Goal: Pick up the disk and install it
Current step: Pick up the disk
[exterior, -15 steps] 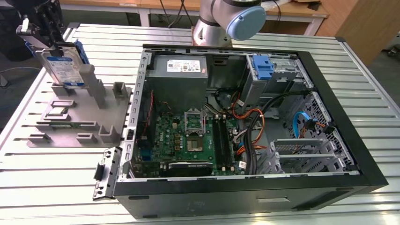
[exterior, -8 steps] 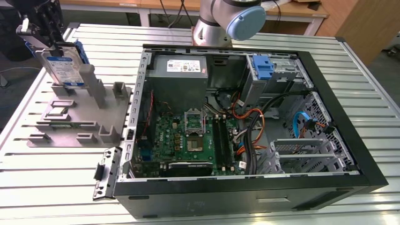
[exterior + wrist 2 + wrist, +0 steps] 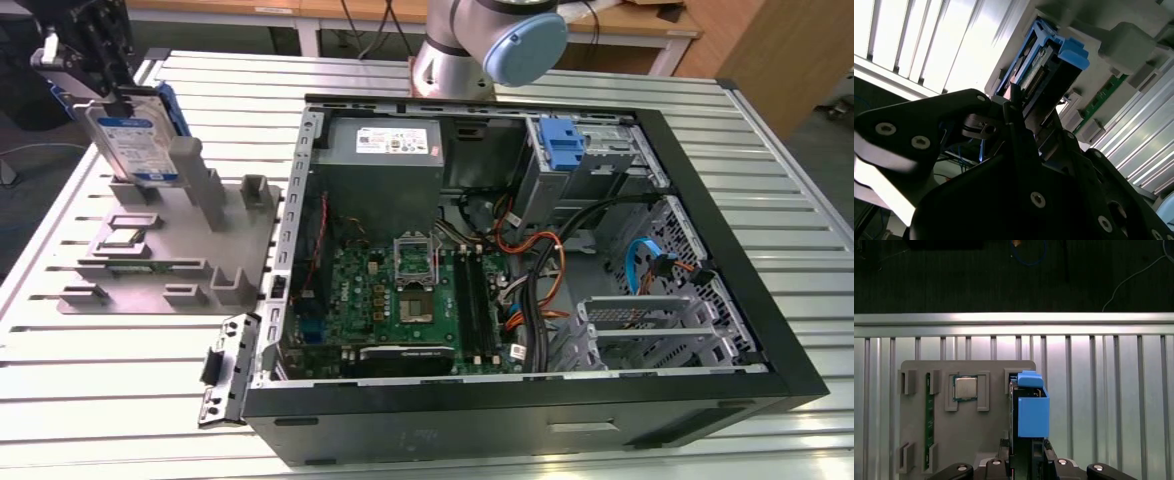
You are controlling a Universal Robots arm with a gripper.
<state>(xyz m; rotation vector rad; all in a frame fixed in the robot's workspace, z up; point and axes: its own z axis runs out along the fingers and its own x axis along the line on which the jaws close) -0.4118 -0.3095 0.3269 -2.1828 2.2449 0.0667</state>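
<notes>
Evidently the gripper clamps the upright disk; first wrist view adds a chip.

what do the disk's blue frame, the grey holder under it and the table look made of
The blue frame on the disk looks like moulded plastic: uniform colour, dull sheen. The grey holder is probably plastic too, matte and blocky. The table seems aluminium: bright silver slotted profiles reflecting light.
</notes>
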